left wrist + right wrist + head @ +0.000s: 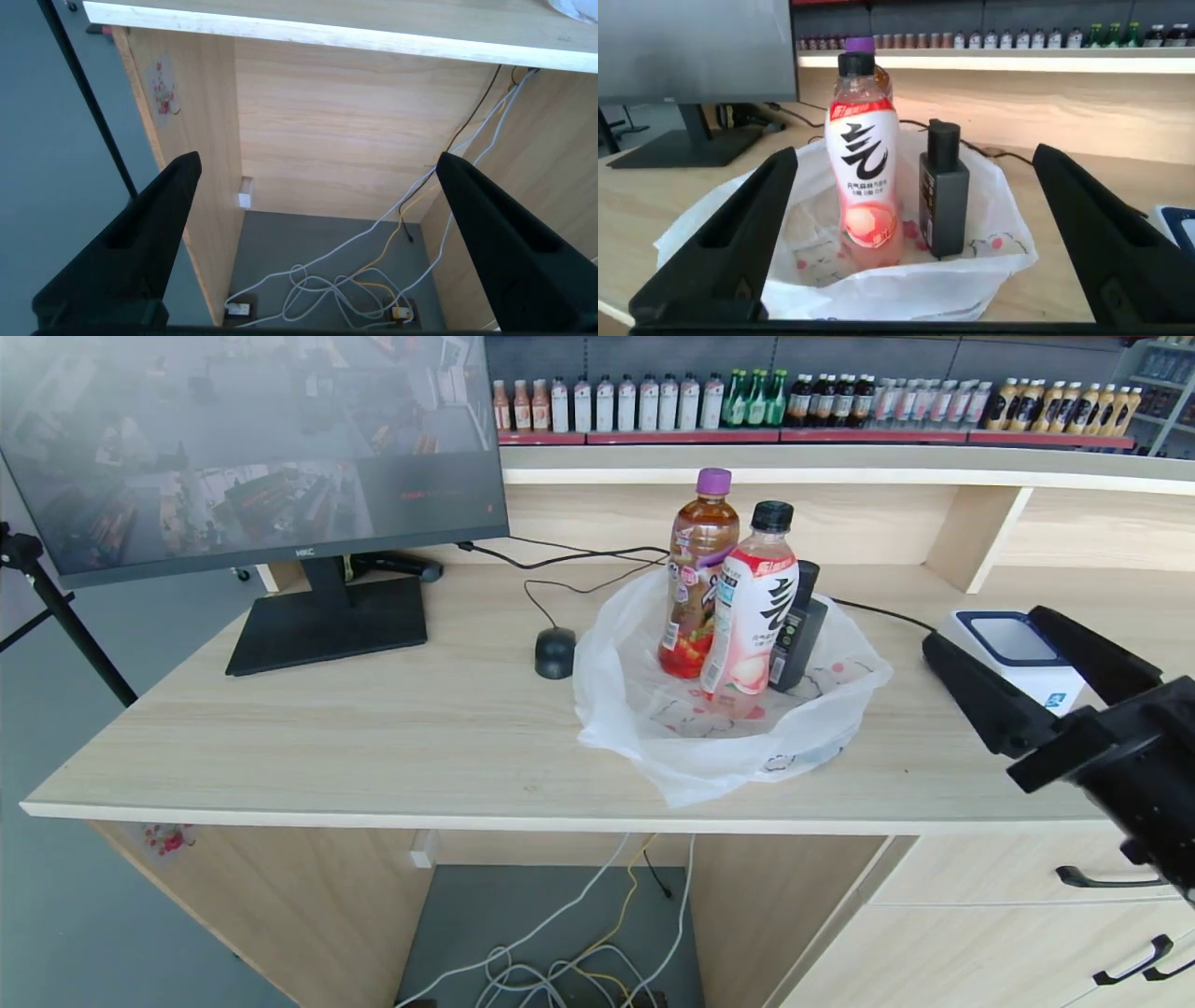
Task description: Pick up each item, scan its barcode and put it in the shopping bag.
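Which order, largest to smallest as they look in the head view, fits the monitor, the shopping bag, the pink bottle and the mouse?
1. monitor
2. shopping bag
3. pink bottle
4. mouse
No two look alike enough to tie.

Right gripper point(988, 633) up front, left gripper point(318, 168) low, jaws of both wide apart.
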### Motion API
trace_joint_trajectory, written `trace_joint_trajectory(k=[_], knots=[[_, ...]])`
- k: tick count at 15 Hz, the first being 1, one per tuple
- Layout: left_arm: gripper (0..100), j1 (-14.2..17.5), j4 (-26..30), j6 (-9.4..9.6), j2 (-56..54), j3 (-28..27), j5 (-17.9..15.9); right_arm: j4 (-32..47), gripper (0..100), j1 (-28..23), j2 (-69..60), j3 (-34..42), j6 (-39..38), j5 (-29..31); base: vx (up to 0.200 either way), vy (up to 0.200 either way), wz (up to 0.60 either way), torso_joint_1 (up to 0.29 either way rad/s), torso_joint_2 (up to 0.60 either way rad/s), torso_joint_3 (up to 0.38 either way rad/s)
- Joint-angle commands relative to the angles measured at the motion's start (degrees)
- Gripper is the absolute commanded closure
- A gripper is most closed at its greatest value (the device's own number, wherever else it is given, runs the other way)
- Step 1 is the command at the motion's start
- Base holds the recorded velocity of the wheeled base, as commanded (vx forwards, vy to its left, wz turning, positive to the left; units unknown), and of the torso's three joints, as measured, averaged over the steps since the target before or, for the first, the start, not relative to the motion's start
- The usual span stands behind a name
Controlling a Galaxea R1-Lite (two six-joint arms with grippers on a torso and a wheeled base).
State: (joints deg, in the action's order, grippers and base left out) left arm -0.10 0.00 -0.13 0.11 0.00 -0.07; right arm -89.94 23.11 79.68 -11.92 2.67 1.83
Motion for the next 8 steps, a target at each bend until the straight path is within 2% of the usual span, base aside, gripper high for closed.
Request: trace_joint_trajectory(k=[1, 2, 5, 7, 8], knots=[[0, 0.0, 0.0, -0.04, 0.0, 0.0, 0.0, 2.2, 0, -1.0, -16.0, 11.9, 0.1, 0.0, 0.000, 0.000, 0.00, 0.000, 0.00, 0.000], [0, 0.0, 0.0, -0.04, 0.0, 0.0, 0.0, 7.0, 0, -1.0, -19.7, 11.9, 0.1, 0.0, 0.000, 0.000, 0.00, 0.000, 0.00, 0.000], [0, 0.0, 0.0, -0.04, 0.0, 0.0, 0.0, 31.4, 0, -1.0, -34.1, 11.9, 0.1, -0.1, 0.000, 0.000, 0.00, 0.000, 0.00, 0.000], [0, 0.0, 0.0, -0.04, 0.0, 0.0, 0.0, 54.2, 0, -0.8, -49.3, 11.5, 3.1, -0.4, 0.000, 0.000, 0.00, 0.000, 0.00, 0.000], [0, 0.0, 0.0, -0.04, 0.0, 0.0, 0.0, 58.1, 0, -0.7, -51.8, 11.3, 3.5, -0.5, 0.000, 0.000, 0.00, 0.000, 0.00, 0.000]])
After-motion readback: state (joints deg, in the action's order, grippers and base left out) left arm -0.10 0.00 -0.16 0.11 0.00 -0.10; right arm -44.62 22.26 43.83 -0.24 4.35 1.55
